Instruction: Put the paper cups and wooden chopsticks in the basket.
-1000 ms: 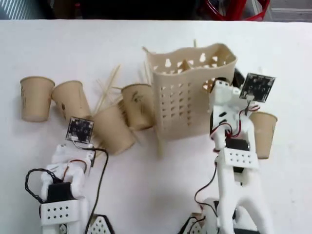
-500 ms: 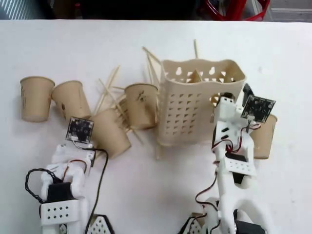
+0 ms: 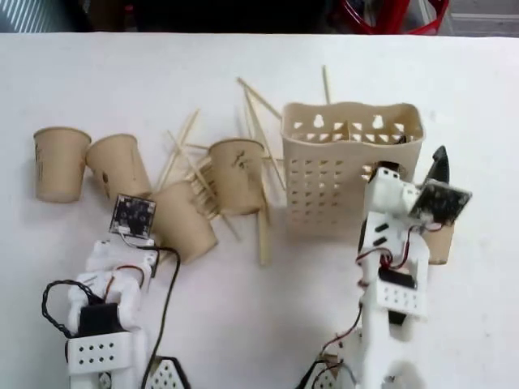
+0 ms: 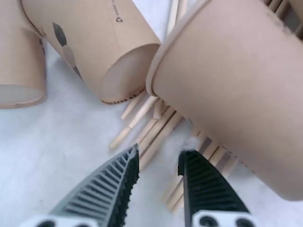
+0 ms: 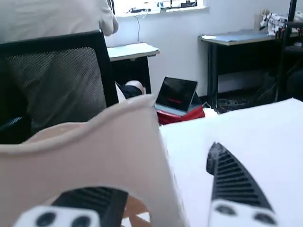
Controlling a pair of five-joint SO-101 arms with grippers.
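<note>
Right gripper (image 5: 168, 175) astride cream, perforated basket (image 3: 324, 194) wall

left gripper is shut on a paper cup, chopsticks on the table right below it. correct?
Not quite. The left gripper is open and holds nothing. The left wrist view shows its jaws standing apart beside the paper cup. The chopsticks do lie on the table right below it.

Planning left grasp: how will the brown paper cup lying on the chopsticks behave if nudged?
Probably rolls: the brown paper cup lies sideways on loose wooden chopsticks. Likely light and thin-walled, so a pinch by the left gripper may dent it.
</note>
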